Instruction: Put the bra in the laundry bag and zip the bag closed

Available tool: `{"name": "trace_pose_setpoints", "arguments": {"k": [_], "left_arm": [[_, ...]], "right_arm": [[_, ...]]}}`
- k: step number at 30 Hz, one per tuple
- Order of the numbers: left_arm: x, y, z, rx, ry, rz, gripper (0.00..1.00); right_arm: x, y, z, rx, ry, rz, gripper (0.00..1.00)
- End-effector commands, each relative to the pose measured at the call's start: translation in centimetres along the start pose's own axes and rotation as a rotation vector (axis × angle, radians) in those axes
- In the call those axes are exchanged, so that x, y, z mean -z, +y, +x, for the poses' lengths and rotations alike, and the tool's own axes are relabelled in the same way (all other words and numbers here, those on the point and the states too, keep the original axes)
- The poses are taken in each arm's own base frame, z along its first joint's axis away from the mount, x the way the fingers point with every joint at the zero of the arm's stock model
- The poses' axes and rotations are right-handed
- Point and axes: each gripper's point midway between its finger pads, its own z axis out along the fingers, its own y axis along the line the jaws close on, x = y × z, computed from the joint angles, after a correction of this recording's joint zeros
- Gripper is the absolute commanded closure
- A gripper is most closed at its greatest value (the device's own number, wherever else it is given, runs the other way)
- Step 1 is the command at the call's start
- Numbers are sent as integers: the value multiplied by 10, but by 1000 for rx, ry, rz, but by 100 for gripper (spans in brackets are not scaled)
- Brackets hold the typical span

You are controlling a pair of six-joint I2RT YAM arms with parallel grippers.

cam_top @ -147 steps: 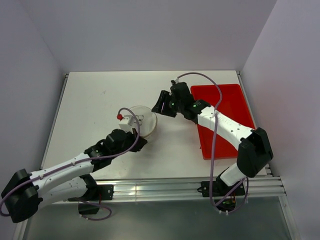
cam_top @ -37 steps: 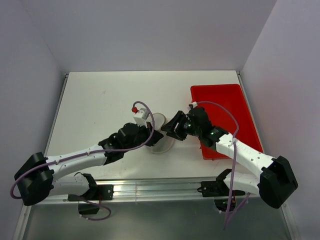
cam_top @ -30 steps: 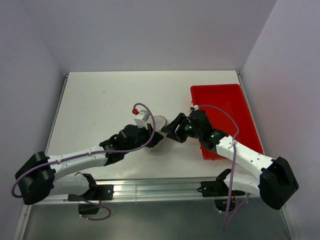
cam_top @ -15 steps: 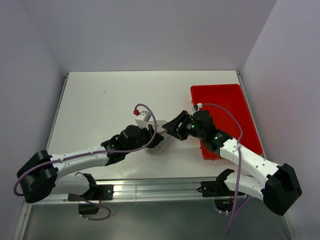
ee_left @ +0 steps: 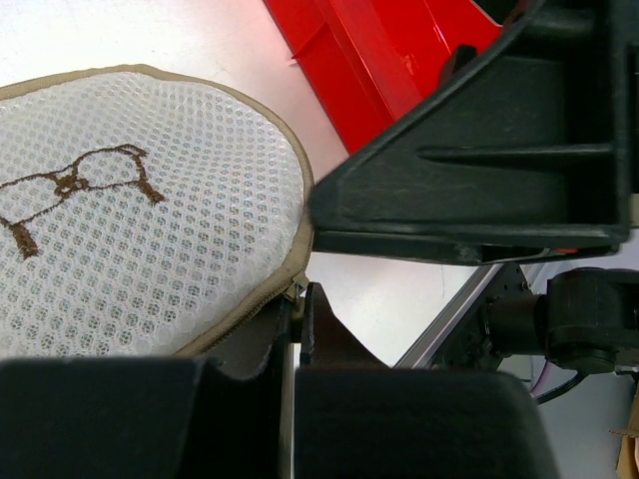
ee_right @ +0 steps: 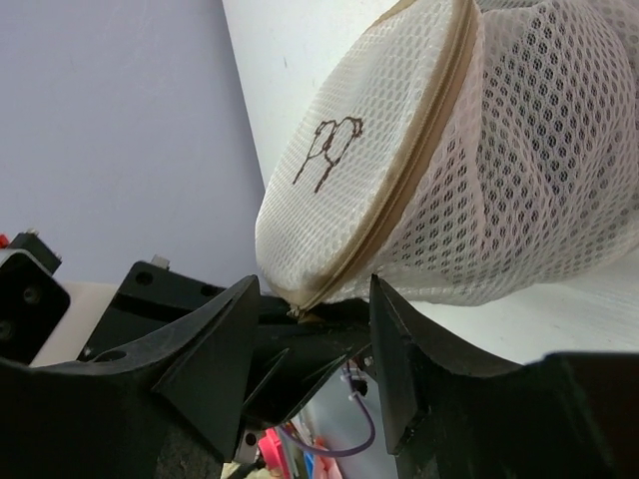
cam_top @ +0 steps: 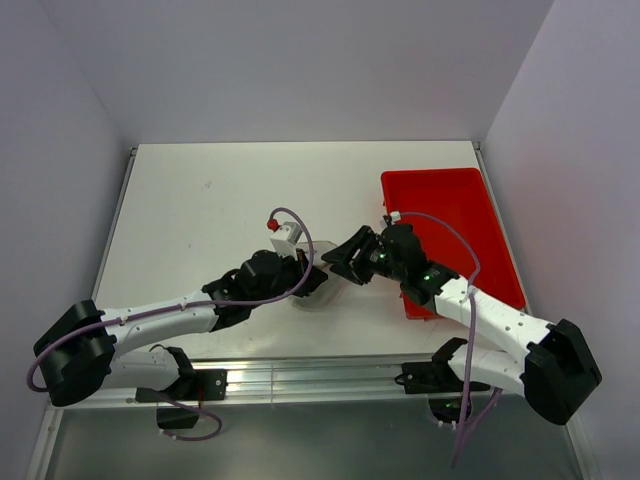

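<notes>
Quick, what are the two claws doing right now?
Left gripper: shut, pinching the edge of the bag.
Right gripper: open, with a finger on either side of the bag's edge and holding nothing.

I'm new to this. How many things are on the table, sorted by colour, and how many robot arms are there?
White: 1, the mesh laundry bag
Red: 1, the tray
Black-and-white robot arms: 2, left arm and right arm
Total: 4

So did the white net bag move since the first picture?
Yes. The laundry bag has shifted toward the near side of the top view and to the right, ending much closer to the red tray's near left corner.
</notes>
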Motion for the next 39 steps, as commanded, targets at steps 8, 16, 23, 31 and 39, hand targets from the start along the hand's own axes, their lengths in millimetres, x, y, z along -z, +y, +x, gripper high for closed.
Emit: {"name": "trace_pose_setpoints", "arguments": {"k": [8,16,23,31,39], "left_arm": [[3,-23,-12,-10,-28,89,100],[22,-1,-2,-6,-13,4,100],[41,22,1,13,-24,-62,100],[53,64,3,91,-51,-153,100],[68,107,1,178,-97,-282,100]], "right_arm": [[-20,8,-3,-16,6,-23,55],[-19,20,-13,43,-27,-2,88],[-18,32,-22,128,-40,20,94],[-14,38,-36,212,-32,30,95],[-4,42,-55,307,-26,48,95]]}}
